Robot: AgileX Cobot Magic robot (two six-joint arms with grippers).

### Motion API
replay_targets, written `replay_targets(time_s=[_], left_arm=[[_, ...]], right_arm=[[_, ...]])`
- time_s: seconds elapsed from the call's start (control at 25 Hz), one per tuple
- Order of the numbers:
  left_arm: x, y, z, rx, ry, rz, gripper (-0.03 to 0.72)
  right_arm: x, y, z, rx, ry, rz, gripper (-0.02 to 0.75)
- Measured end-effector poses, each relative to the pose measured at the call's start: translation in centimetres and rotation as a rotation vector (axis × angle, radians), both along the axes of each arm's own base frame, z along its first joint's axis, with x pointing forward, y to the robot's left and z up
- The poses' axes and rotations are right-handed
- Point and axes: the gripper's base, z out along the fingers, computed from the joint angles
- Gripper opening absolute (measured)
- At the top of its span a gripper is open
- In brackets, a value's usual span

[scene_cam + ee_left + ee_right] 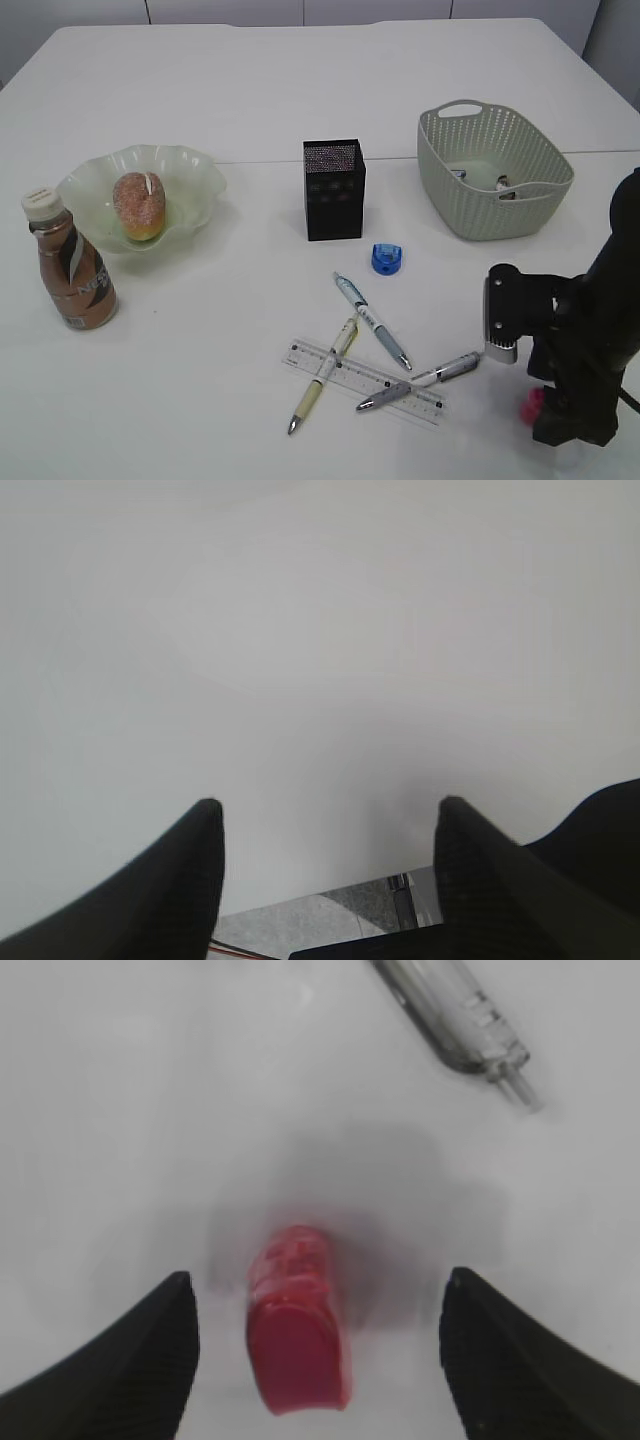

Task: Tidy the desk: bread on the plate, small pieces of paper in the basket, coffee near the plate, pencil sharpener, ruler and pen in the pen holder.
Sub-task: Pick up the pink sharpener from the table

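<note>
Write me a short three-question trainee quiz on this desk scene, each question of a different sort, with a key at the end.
1. True or false: the bread already lies on the plate.
2. Multiple choice: what lies between the open fingers of the right gripper? A) the blue sharpener B) a red sharpener C) a pen
3. Fill in: the blue sharpener sits on the table in front of the gap between the pen holder and the ____.

Key: 1 true. 2 B, the red sharpener, lying on the table and not yet gripped. 3 basket.
</note>
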Motion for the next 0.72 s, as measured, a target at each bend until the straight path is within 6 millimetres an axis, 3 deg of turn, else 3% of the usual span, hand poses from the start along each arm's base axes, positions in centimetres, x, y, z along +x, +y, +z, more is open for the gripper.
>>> replay_targets(time_s=[0.52, 0.72], left_arm=[[0.0, 0.0, 0.0, 0.0, 0.0, 0.0, 0.445], [0.0, 0.0, 0.0, 0.0, 0.0, 0.0, 0.429]], right_arm=[[-0.17, 0.02, 0.0, 0.003, 0.019, -0.002, 0.579], [-0.17, 0.0, 0.0, 0.0, 0.018, 0.001, 0.486]])
